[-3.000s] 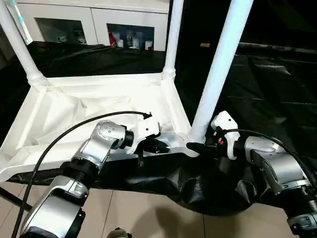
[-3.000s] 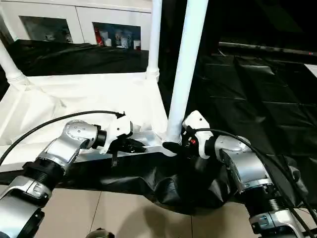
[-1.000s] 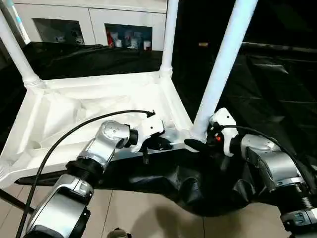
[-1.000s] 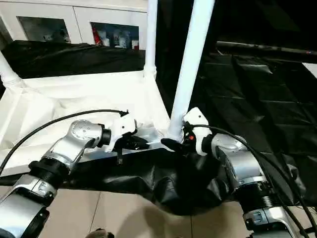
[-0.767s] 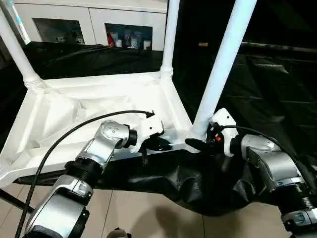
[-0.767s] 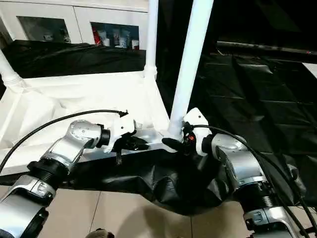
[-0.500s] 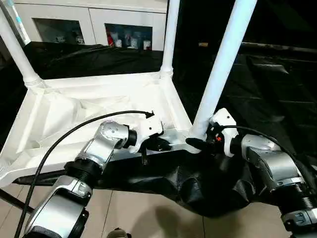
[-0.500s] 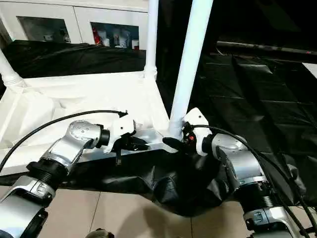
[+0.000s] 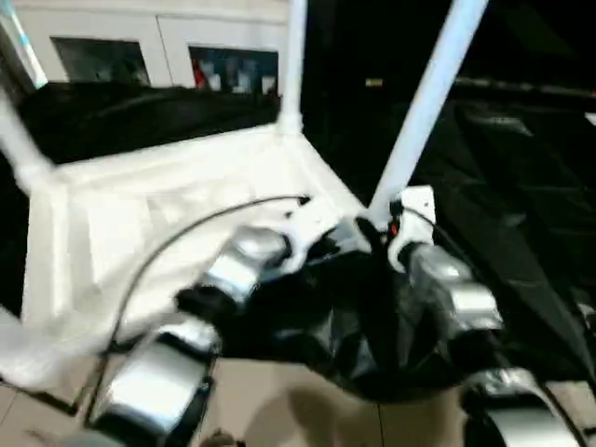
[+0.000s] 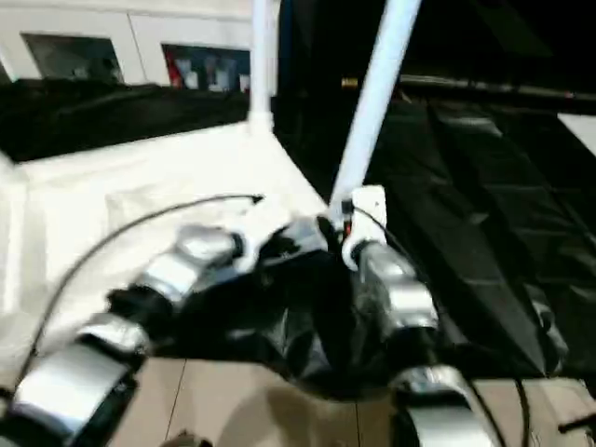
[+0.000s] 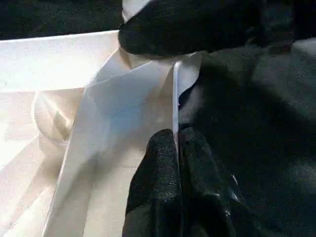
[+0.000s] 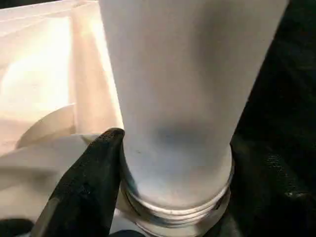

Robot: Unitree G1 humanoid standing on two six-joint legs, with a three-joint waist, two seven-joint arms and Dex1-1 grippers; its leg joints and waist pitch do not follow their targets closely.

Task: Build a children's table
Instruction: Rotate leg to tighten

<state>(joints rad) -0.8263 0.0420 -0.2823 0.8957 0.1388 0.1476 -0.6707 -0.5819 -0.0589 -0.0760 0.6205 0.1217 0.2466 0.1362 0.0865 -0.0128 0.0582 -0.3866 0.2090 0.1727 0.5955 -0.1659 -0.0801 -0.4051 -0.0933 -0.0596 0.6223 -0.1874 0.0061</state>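
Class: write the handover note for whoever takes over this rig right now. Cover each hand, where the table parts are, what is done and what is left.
Left hand: shut, pinching the thin near rim of the top.
Right hand: fingers either side of the near-right leg at its threaded base; a firm grip is not clear.
Top lies underside up on the black cloth.
Done: three legs stand in corner sockets, including the far-right leg.
Left: check that the near-right leg is screwed home; the fourth corner is blurred at the left edge of view, so check it too.
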